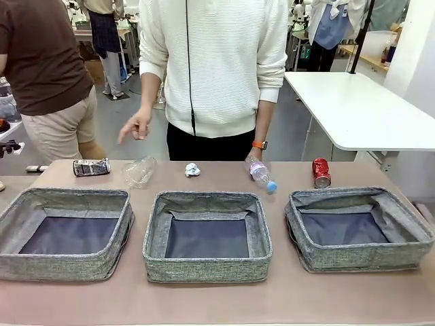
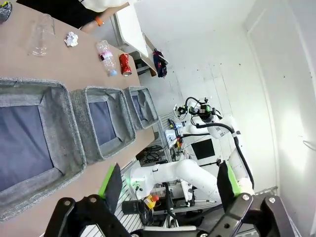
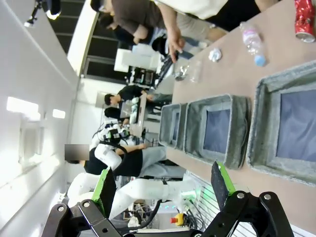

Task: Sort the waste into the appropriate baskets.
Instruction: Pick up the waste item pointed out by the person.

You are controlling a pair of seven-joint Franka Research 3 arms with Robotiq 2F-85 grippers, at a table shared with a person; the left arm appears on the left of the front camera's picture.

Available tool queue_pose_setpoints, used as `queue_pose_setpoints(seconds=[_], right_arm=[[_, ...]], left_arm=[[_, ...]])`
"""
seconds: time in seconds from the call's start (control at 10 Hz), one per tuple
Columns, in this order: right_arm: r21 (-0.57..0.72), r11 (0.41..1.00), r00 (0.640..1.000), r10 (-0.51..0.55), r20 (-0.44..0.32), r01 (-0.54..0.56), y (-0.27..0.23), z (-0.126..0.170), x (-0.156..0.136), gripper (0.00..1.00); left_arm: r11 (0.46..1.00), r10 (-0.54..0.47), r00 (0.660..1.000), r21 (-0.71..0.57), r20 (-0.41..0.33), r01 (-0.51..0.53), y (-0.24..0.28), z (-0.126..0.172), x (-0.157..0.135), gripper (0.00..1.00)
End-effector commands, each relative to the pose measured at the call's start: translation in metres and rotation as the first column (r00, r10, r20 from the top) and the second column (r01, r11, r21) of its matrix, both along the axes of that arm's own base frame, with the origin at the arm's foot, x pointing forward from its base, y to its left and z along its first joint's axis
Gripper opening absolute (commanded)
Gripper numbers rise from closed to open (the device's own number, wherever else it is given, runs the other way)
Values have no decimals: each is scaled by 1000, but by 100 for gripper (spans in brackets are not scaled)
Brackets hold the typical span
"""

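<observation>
Nothing sorted yet. Three baskets (image 1: 204, 268) hold nothing. Dark can (image 1: 91, 167), crushed bottle (image 1: 139, 172), paper ball (image 1: 192, 170), pink-label bottle (image 1: 259, 173), red can (image 1: 321, 172) all on surface (image 1: 217, 299), past baskets, far ahead of left end effector (image 2: 169, 173) and right end effector (image 3: 162, 174). Both wide open, holding nothing. All five pieces left.

No print is legible; the pink bottle label (image 1: 257, 168) is too small.
</observation>
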State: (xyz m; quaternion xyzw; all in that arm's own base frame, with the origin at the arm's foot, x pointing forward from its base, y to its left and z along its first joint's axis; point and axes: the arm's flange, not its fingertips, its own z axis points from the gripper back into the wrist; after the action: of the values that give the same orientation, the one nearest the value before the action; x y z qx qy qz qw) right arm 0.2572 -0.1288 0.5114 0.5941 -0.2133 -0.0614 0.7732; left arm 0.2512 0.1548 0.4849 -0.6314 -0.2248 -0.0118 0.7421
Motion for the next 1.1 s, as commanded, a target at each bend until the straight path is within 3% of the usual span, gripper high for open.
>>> queue_pose_setpoints(seconds=[0.0,0.6,0.7,0.8,0.9,1.0], right_arm=[[8,1000,999,5,35,-5,1,3,5,100],[8,1000,999,5,35,-5,1,3,5,100],[8,1000,999,5,35,-5,1,3,5,100],[8,1000,999,5,35,-5,1,3,5,100],[8,1000,999,5,35,-5,1,3,5,100],[8,1000,999,5,35,-5,1,3,5,100]], left_arm=[[1000,-5,1000,-7,30,5,1,2,2,100],[1000,-5,1000,-7,30,5,1,2,2,100],[1000,1,1000,1,2,-1,0,0,1,100],[950,5,999,313,43,-18,-17,5,23,100],[847,-51,991,530,127,-25,-34,10,53,100],[728,-183,963,685,196,-1,-46,14,85,100]])
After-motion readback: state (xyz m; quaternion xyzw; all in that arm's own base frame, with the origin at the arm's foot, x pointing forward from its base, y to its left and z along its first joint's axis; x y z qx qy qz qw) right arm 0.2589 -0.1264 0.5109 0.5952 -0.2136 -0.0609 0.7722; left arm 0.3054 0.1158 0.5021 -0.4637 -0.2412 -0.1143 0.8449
